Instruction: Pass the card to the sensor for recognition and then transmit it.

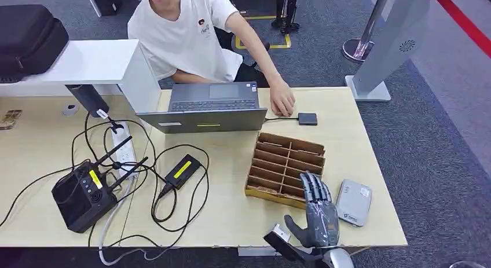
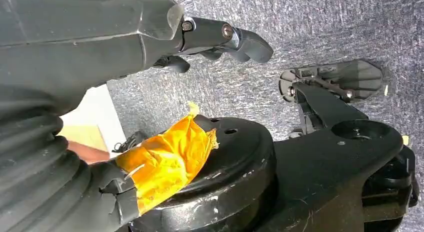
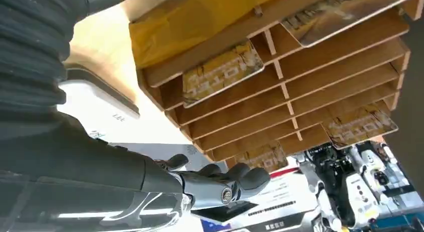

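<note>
Right hand over wooden card rack; left hand hanging at the robot's side.

The right hand (image 1: 315,213) hovers at the near edge of the slotted rack (image 1: 285,162), fingers extended and apart, holding nothing. Cards (image 3: 222,74) lie in several rack slots. The grey sensor (image 1: 354,202) lies on the table (image 1: 347,140) just beside the hand. Left hand (image 2: 220,39) empty, fingers curled.

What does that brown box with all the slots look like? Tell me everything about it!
The slotted box looks like thin brown wood or board. Dividers split it into two columns of narrow slots. It lies on the pale table, tilted slightly, near the front edge, between a black cable and a grey sensor pad. The right wrist view shows patterned cards tucked in some slots, others empty. The right hand reaches over its near corner.
</note>
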You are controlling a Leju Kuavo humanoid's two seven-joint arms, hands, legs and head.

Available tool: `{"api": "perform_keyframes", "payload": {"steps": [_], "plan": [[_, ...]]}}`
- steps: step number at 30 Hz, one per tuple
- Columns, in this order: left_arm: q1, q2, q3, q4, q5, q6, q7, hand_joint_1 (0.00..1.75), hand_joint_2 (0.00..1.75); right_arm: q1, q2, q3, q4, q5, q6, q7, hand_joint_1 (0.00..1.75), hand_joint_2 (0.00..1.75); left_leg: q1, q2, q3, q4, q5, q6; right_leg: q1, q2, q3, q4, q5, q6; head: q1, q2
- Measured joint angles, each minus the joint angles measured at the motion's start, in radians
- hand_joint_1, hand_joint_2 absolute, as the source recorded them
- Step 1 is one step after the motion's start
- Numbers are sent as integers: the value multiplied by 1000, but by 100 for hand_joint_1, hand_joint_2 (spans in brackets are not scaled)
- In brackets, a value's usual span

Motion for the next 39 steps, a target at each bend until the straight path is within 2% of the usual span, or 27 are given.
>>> {"api": "perform_keyframes", "payload": {"steps": [7, 8, 9, 10, 22, 26, 28, 29, 39], "plan": [[0, 0, 0, 0, -2, 0, 0, 0, 175, -1, 0, -3, 19, -5, 0, 0, 0, 175, 0, 0, 0, 0, 0, 0, 0, 0, 0, 0, 0, 0, 0, 0], [0, 0, 0, 0, -2, 0, 0, 0, 175, -1, 0, -3, 21, -5, 0, 0, 70, 175, 0, 0, 0, 0, 0, 0, 0, 0, 0, 0, 0, 0, 0, 0], [0, 0, 0, 0, -2, 0, 0, 0, 175, -1, 0, -3, 22, -5, 0, 0, 70, 175, 0, 0, 0, 0, 0, 0, 0, 0, 0, 0, 0, 0, 0, 0], [0, 0, 0, 0, -2, 0, 0, 0, 175, -1, 0, -4, 23, -5, 0, 0, 175, 175, 0, 0, 0, 0, 0, 0, 0, 0, 0, 0, 0, 0, 0, 0], [0, 0, 2, 0, -2, -2, -1, 0, 175, -16, 0, -4, 30, -105, -15, -14, 175, 175, 0, 0, 0, 0, 0, 0, 0, 0, 0, 0, 0, 0, 0, 0], [0, 0, 3, 0, -2, -3, -2, 0, 175, -22, -7, 1, 28, -150, -15, -7, 157, 175, 0, 0, 1, 0, 0, 0, 0, 0, 1, 0, 0, 0, 0, 0], [0, 0, 4, 0, -2, -3, -5, 0, 175, -21, -15, 7, 24, -173, -14, 1, 157, 175, 0, 0, 1, 0, 0, 0, 0, 0, 1, 0, 0, 0, 0, 0], [0, -1, 6, 0, -2, -4, -7, 0, 175, -18, -21, 11, 22, -186, -15, 7, 150, 175, 0, 0, 1, 0, 0, 0, 0, 0, 1, 0, 0, 0, 0, 0], [1, -2, 19, 0, -14, -3, -19, 0, 175, -11, -55, 34, -4, -212, -14, 24, 148, 175, 0, 0, 1, 0, 0, 0, 0, 0, 0, 0, 0, 0, 0, 0]]}}
